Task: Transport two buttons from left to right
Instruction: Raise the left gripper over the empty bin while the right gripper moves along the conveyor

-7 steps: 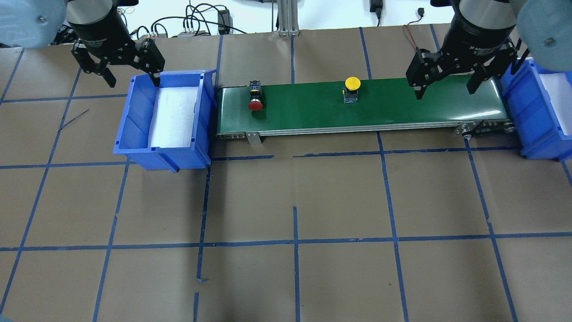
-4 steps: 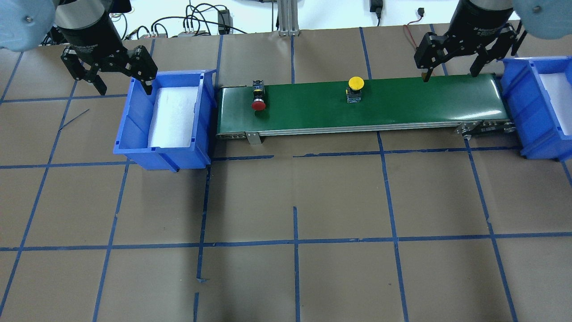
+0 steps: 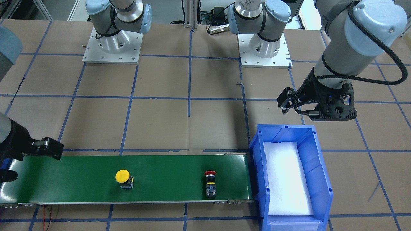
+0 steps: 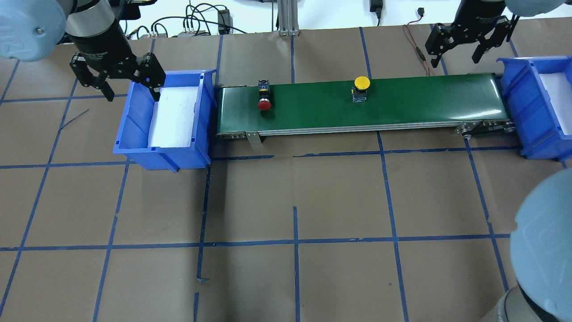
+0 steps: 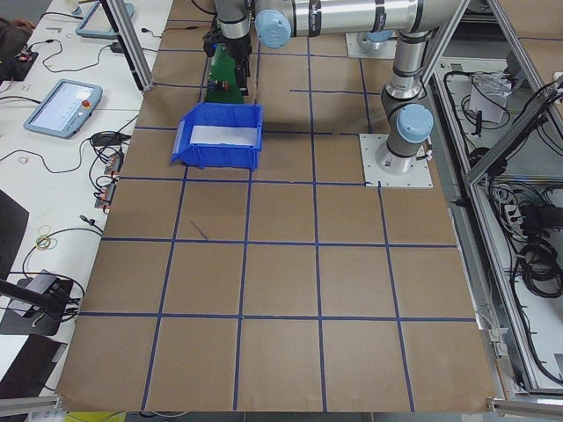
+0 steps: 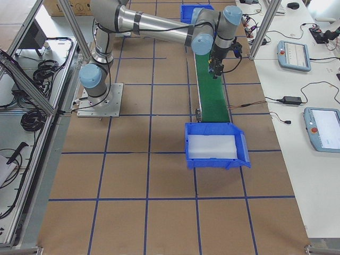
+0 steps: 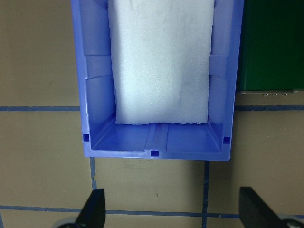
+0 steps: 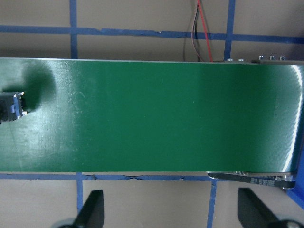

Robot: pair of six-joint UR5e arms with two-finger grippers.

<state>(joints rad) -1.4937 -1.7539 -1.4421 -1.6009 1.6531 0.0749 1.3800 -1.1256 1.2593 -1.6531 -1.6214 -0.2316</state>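
A: What was biggest in shot?

B: A brown table (image 4: pixel 339 201) w/ a blue tape grid. Along its far side a long green conveyor belt (image 4: pixel 424 105) ran L–R, w/ an L bin (image 4: pixel 134 129) and an R bin (image 4: pixel 520 112), both blue, at its ends.

A: Grippers?

B: L gripper (image 4: pixel 132 95) hung over the L bin's near end, jaws wide, empty. R gripper (image 4: pixel 454 54) hovered over the belt near the R end, jaws wide too, nothing held.

A: The btns?

B: Both on the belt. Yellow-cap button (image 4: pixel 361 87) stood upright approx mid-belt. Red-cap button (image 4: pixel 264 99) lay on its side near the L end, long axis across the belt, cap toward the robot.

A: Nearer arm?

B: Likely R for the yellow one, which lay to that gripper's left along the belt.
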